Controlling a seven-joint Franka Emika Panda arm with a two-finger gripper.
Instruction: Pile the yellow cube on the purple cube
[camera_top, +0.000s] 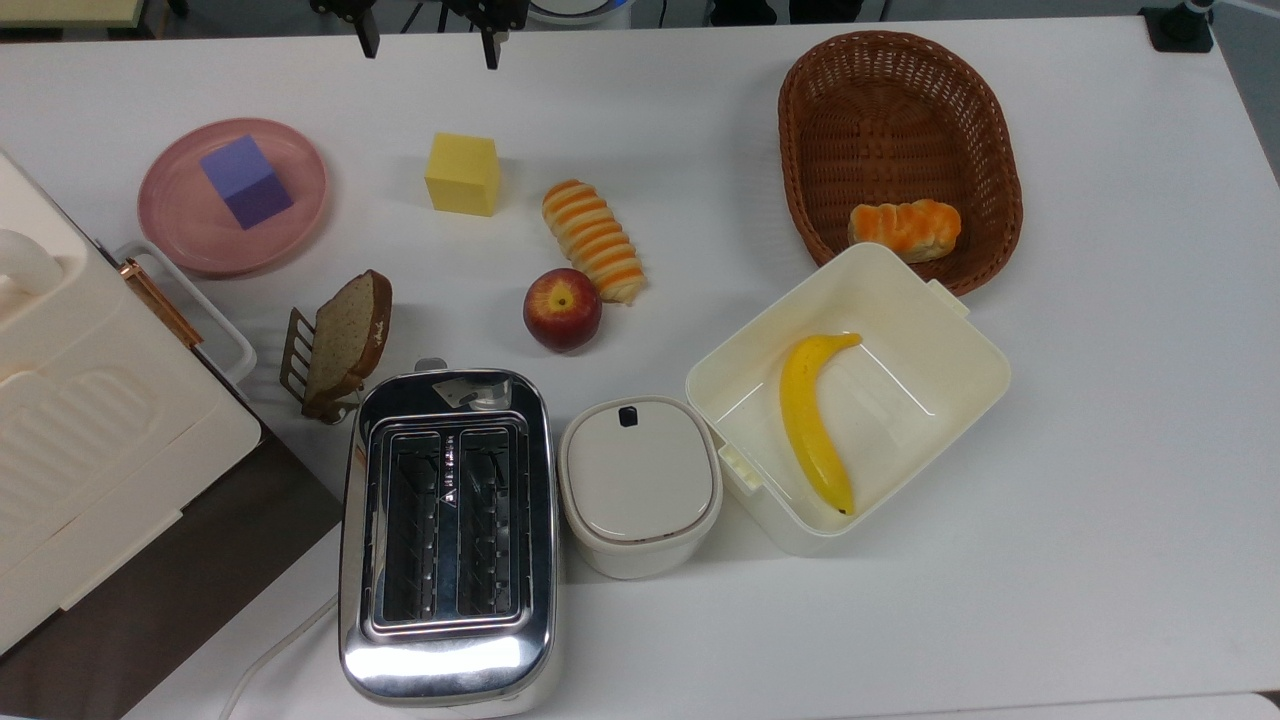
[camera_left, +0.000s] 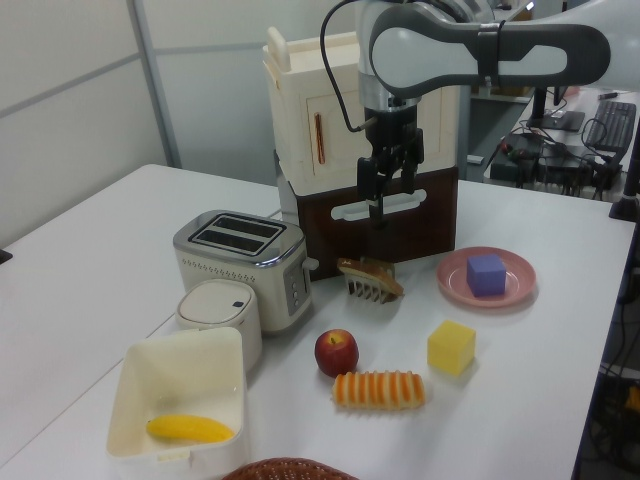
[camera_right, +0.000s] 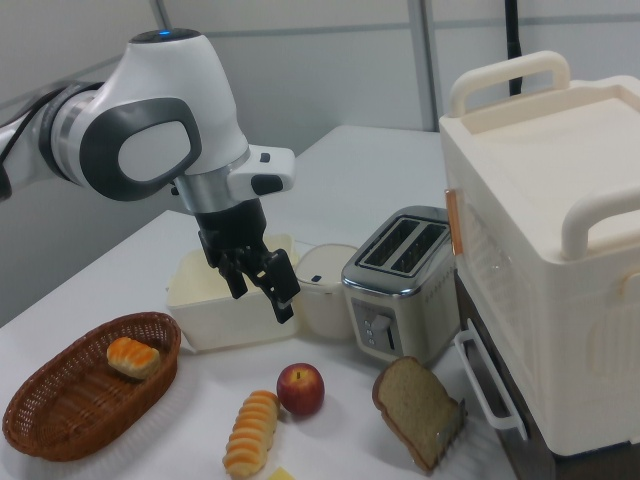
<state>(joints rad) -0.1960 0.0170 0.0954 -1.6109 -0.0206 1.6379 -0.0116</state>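
Gripper: you see the gripper (camera_left: 389, 187) hanging high above the table, fingers spread apart with nothing between them; in the top view the two fingertips (camera_top: 367, 42) poke in at the upper edge, clear of everything.
Yellow cube: your yellow cube (camera_top: 463, 174) sits flat on the white table (camera_top: 1100, 500), on its own, between the pink plate and the striped bread roll (camera_top: 593, 240) in the top view. In the left view the cube (camera_left: 451, 347) is just past the roll's right end.
Purple cube: the purple cube (camera_top: 246, 182) rests on the pink plate (camera_top: 180, 215), roughly at its centre, well apart from the yellow cube. Left view has it at (camera_left: 486, 274).
Gap to target: nothing on top of the purple cube; stack not yet made.
Nearby clutter: apple (camera_top: 562, 309) touching the roll's lower end in the top view; bread slice (camera_top: 346, 340) leaning in a small rack; toaster (camera_top: 447, 535) with a white lidded pot (camera_top: 640, 485) just beside it.
Other items: banana (camera_top: 815, 420) lying in the open cream box (camera_top: 960, 340); orange bun (camera_top: 905, 228) in the wicker basket (camera_top: 800, 130).
Large unit: cream cabinet with handles (camera_right: 560, 250) at the top view's left edge.
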